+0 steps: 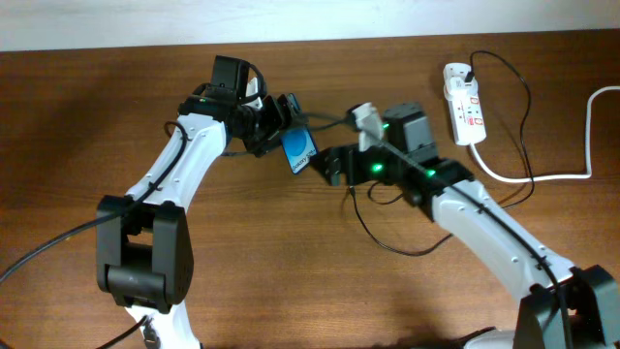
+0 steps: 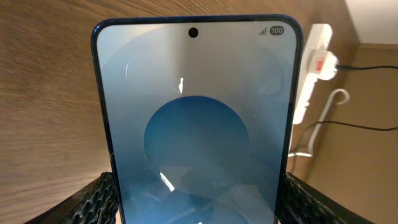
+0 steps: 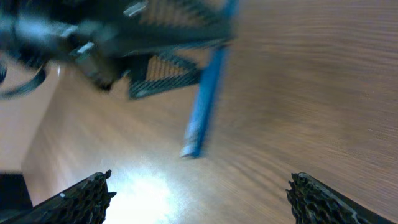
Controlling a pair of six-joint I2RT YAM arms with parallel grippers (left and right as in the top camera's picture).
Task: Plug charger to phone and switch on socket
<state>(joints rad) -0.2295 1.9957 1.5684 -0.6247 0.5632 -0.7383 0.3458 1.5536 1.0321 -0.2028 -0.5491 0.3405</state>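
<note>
- Left gripper (image 1: 286,131) clenched on the phone (image 1: 299,151), holding it by its long edges, raised off the counter (image 1: 87,116) near mid-table.
- Left wrist view: phone screen (image 2: 196,124) faces the camera, light with a darker blue circle; fingers (image 2: 99,199) press either side.
- Right gripper (image 1: 329,165) just beside the phone's lower end; jaws spread wide, nothing between them.
- Right wrist view, blurred: phone (image 3: 205,93) seen edge-on as a thin blue bar.
- Socket (image 1: 464,105) lies at far right of the counter, well apart from the phone; white cord (image 1: 542,177) trails right.
- Charger (image 1: 530,126) cable loops from the socket's top end across the counter; plug tip not made out.
</note>
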